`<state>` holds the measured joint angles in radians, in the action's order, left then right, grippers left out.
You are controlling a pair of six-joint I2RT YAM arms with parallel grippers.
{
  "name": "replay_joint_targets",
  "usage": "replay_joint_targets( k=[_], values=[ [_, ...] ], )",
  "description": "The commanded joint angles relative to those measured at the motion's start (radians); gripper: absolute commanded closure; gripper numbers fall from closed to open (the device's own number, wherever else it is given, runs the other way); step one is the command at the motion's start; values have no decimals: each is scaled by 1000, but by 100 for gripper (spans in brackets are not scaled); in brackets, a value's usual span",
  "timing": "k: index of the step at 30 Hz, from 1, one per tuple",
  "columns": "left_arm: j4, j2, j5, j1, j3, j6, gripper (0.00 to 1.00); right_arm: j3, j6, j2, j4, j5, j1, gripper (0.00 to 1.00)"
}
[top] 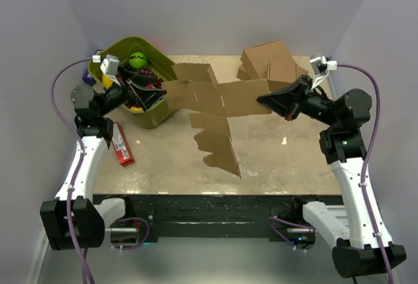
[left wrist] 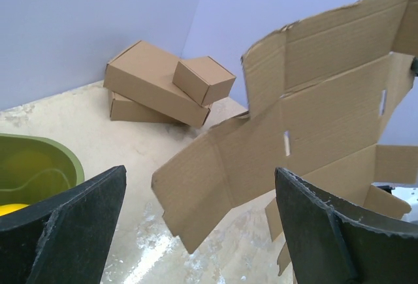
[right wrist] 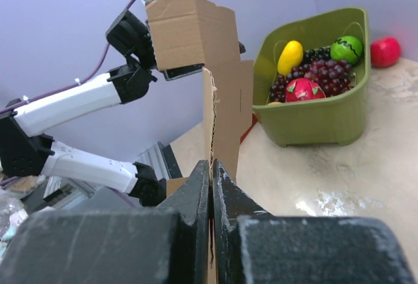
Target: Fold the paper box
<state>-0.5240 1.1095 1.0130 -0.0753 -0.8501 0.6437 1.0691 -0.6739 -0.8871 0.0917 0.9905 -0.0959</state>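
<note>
Right jaws are pinched shut on an edge of the paper box (top: 215, 101), an unfolded brown sheet held up over the counter (top: 287, 160). Left jaws gape wide, empty, near its other end. The green bin (right wrist: 313, 117) holds grapes (right wrist: 307, 75), a yellow fruit (right wrist: 290, 57) and a green ball (right wrist: 346, 49). The red packet (top: 123, 143) has print too small to read.

Nothing legible anywhere. Bare brown cardboard on the paper box (top: 215, 101), no print or label readable. Same for the stacked cartons (left wrist: 153, 78). Faint pale markings on the red packet (top: 122, 143), too small and blurred to make out as words.
</note>
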Motion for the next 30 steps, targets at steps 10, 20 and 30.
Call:
replay_joint_targets(
  k=[10, 20, 30],
  values=[
    [-97, 35, 81, -24, 13, 16, 0, 71, -115, 2, 140, 50, 4, 100],
    [-240, 69, 144, 22, 48, 94, 0, 63, -116, 0, 143, 68, 5, 100],
    [-195, 87, 136, 66, 42, 56, 21, 49, -98, 0, 132, 51, 2, 100]
  ],
)
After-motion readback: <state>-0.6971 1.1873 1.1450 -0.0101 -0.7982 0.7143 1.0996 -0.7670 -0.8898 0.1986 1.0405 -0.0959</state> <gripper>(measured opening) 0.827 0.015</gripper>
